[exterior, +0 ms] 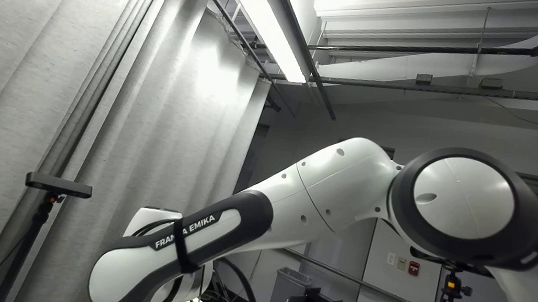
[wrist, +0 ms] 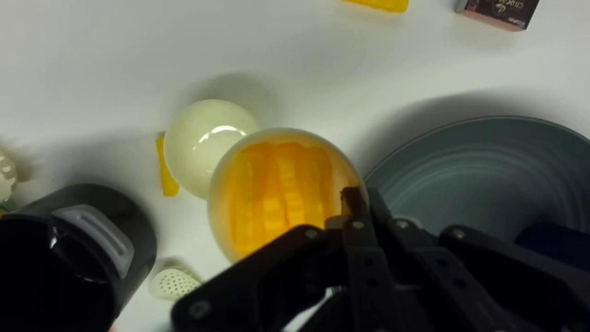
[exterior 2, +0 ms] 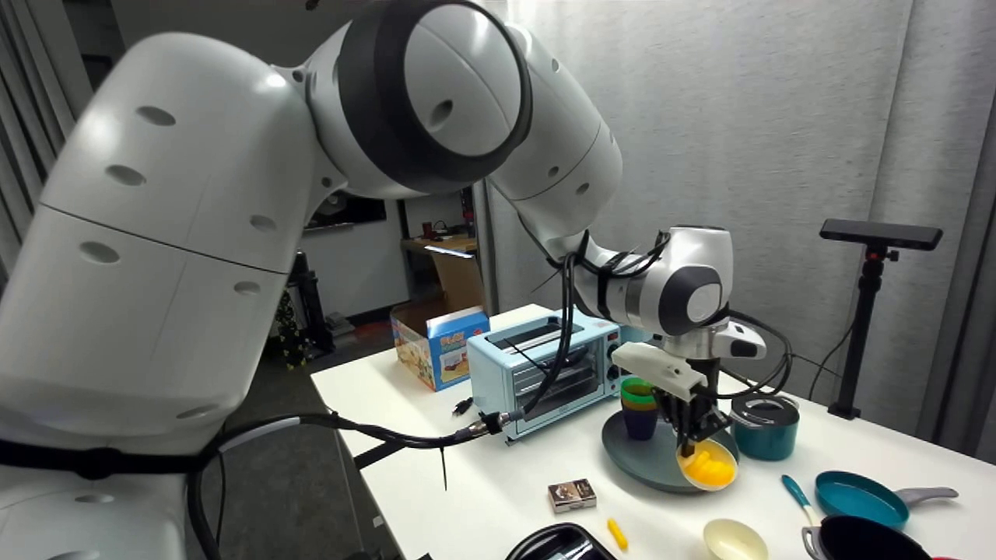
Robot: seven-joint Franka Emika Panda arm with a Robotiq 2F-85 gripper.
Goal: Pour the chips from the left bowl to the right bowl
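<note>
My gripper (wrist: pixel 367 198) is shut on the rim of a cream bowl (wrist: pixel 215 207), with one finger inside and one outside the wall. The bowl holds several yellow ridged chips (wrist: pixel 281 184). In an exterior view the held bowl (exterior 2: pixel 719 446) is tilted, its opening facing that camera, with the chips (exterior 2: pixel 710 469) inside, above the table beside my gripper (exterior 2: pixel 688 445). A second cream bowl (wrist: pixel 198 147), with no chips visible inside, sits on the table. It also shows in an exterior view (exterior 2: pixel 734 540). Loose yellow chips lie on the table, by that bowl (wrist: pixel 167 173) and farther off (wrist: pixel 382 3).
A grey plate (exterior 2: pixel 634 459) with stacked cups (exterior 2: pixel 639 420) lies under the gripper. A black pot (wrist: pixel 133 216), teal pan (exterior 2: pixel 860 498) and teal lidded pot (exterior 2: pixel 766 437) stand nearby. A toaster oven (exterior 2: pixel 486 381), a small box (exterior 2: pixel 572 495) and a black dish (exterior 2: pixel 560 543) are also there.
</note>
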